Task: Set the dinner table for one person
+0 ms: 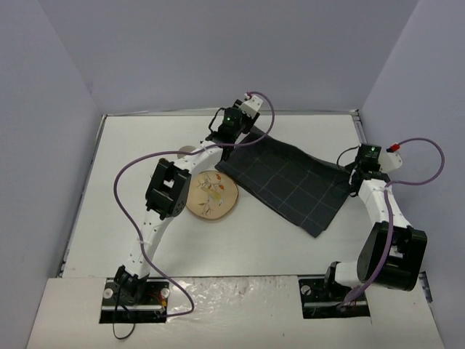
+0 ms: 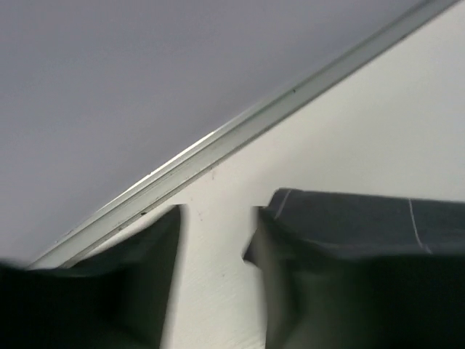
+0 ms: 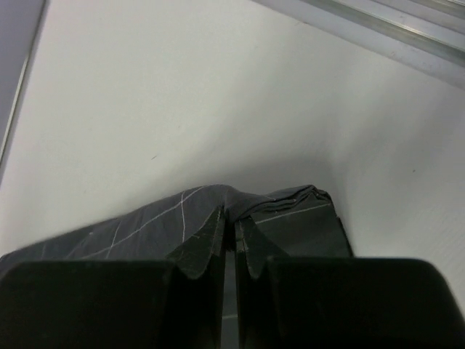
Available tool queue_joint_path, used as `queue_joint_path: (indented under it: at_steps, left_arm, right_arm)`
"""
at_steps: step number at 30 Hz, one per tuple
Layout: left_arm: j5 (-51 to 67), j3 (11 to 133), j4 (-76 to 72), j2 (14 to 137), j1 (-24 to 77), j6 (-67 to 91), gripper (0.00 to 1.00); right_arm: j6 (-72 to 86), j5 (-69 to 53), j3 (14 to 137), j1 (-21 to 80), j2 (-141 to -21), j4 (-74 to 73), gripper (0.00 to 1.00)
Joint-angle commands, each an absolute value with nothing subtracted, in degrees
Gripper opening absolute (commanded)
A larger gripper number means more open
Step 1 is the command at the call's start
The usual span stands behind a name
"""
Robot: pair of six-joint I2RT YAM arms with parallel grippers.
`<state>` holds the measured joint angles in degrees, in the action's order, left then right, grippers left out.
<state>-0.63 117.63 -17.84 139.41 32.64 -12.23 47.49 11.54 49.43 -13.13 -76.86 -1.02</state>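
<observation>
While the right claw (image 3: 231, 233) pinches the right corner of the cloth (image 1: 290, 182), the left claw (image 2: 218, 236) hangs spread just beside its far corner. The cloth lies diagonally on the desk (image 1: 123, 218), far-left to near-right.

**Materials / finish rundown**

Worktop (image 1: 131, 153): white, smooth, matt. Its rim (image 2: 218, 142): bare metal, brushed sheen. Cloth (image 1: 290, 185): dark grey woven fabric, thin pale check lines, matt, soft creases. Plate (image 1: 211, 196): beige, smooth, printed; material unclear. Right fingers (image 3: 102, 302): black, matt, plastic-looking. Arm shells (image 1: 168, 190): black and white plastic, slight gloss. Base sheet (image 1: 240, 291): white, glossy, wrinkled.
</observation>
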Motion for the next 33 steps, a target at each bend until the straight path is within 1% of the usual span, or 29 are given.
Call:
queue_joint_path:
  at_steps: [1, 2, 3, 5, 7, 9, 10, 12, 13, 15, 16, 18, 19, 23, 25, 28, 30, 31, 33]
  left_arm:
    - [-4.2, 121.5, -27.0, 136.5, 32.1, -5.6, 0.65]
    - [-4.2, 121.2, -26.3, 136.0, 32.2, -4.5, 0.76]
    - [-4.1, 120.9, -25.5, 135.3, 32.2, -3.6, 0.85]
    - [-4.1, 119.6, -22.8, 133.6, 32.3, -2.3, 0.96]
    - [-5.0, 117.4, -19.8, 130.3, 32.4, -1.3, 0.97]
    - [-4.6, 112.6, -17.3, 127.7, 32.7, -0.6, 0.97]
    - [-4.1, 110.0, -16.4, 125.9, 33.0, 0.8, 0.97]
    - [-3.1, 104.3, -14.7, 121.4, 33.7, 5.3, 0.97]
    - [-2.8, 104.1, -13.9, 120.1, 33.8, 6.8, 0.97]
    - [-2.5, 98.0, -12.5, 117.2, 35.0, 10.7, 0.97]
    - [-2.3, 96.3, -11.9, 115.8, 35.3, 13.0, 0.97]
    - [-2.5, 93.7, -10.3, 114.8, 36.0, 16.3, 0.97]
    - [-2.3, 92.7, -9.6, 114.8, 36.3, 17.6, 0.97]
    - [-3.4, 93.1, -6.7, 117.4, 37.6, 18.6, 0.97]
    - [-4.2, 94.3, -4.9, 119.4, 37.8, 19.2, 0.97]
    - [-5.4, 96.6, 0.0, 121.9, 37.8, 20.1, 0.97]
    - [-5.8, 97.2, 2.6, 123.2, 37.8, 20.8, 0.95]
    - [-5.7, 97.2, 3.2, 123.5, 37.8, 21.2, 0.95]
    - [-5.5, 97.2, 4.6, 124.0, 37.9, 21.7, 0.91]
  right_arm:
    - [48.6, 14.4, 52.5, -16.9, -80.8, 4.9, 0.01]
    - [48.5, 14.1, 53.0, -17.8, -82.3, 5.2, 0.02]
    - [48.5, 14.0, 53.6, -18.6, -83.7, 5.4, 0.02]
    - [48.3, 13.2, 54.4, -20.0, -86.1, 5.8, 0.03]
    - [47.8, 11.0, 55.7, -20.9, -88.6, 6.2, 0.05]
    - [46.1, 10.1, 56.5, -21.1, -89.9, 6.2, 0.09]
    - [45.5, 9.5, 56.5, -21.1, -90.1, 6.2, 0.15]
    - [44.3, 8.0, 56.2, -21.1, -90.3, 6.2, 0.31]
    - [44.2, 8.0, 56.1, -21.1, -89.8, 6.2, 0.32]
    - [42.2, 7.7, 54.8, -20.7, -87.0, 6.1, 0.55]
    - [41.3, 7.8, 54.3, -20.5, -85.7, 6.0, 0.64]
    - [38.3, 8.2, 53.9, -19.5, -82.7, 5.6, 0.77]
    - [36.4, 7.8, 54.3, -18.3, -81.3, 5.5, 0.81]
    - [26.6, 6.1, 58.6, -9.9, -79.0, 5.3, 0.88]
    - [21.9, 1.3, 61.7, -6.1, -80.2, 5.4, 0.91]
    - [15.5, -4.7, 65.3, -1.4, -83.0, 5.9, 0.93]
    - [10.0, -5.9, 67.9, 2.3, -85.7, 5.6, 0.93]
    - [9.8, -7.1, 68.0, 2.5, -86.8, 5.5, 0.93]
    - [6.8, -14.3, 71.5, 3.7, -90.8, 5.6, 0.95]
